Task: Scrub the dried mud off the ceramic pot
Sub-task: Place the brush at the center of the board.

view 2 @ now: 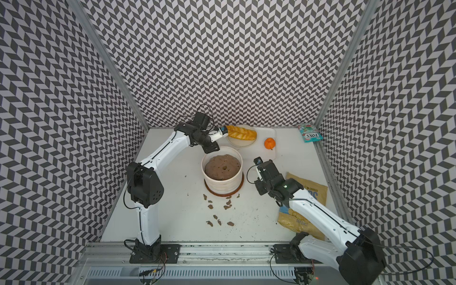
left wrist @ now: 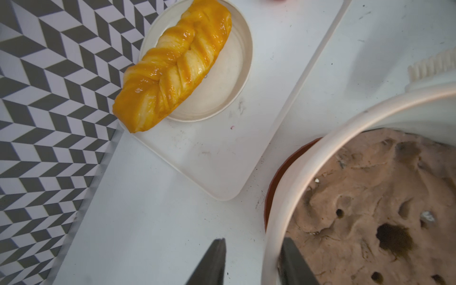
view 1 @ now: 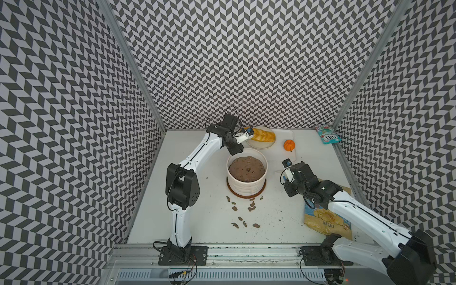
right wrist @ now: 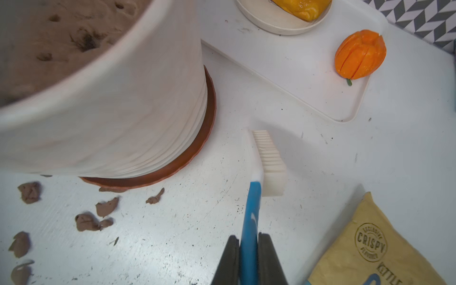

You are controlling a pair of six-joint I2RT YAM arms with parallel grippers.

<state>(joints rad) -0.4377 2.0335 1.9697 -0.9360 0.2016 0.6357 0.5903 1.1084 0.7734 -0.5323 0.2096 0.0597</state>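
Ceramic pot [right wrist: 123, 111]; chip bag [right wrist: 345, 259] (stamped "CRISPY")

Bare worktop [view 1: 197, 222] lies open left of the ceramic pot [view 1: 246, 183]; dried mud [view 1: 251, 209] litters the front, a tray [right wrist: 296, 69] closes off the back, a crisp bag [view 1: 323, 222] crowds the right.

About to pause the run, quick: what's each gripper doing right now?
Left gripper: open, jaws astride the rim of the ceramic pot, not clamped.
Right gripper: closed on the brush handle.
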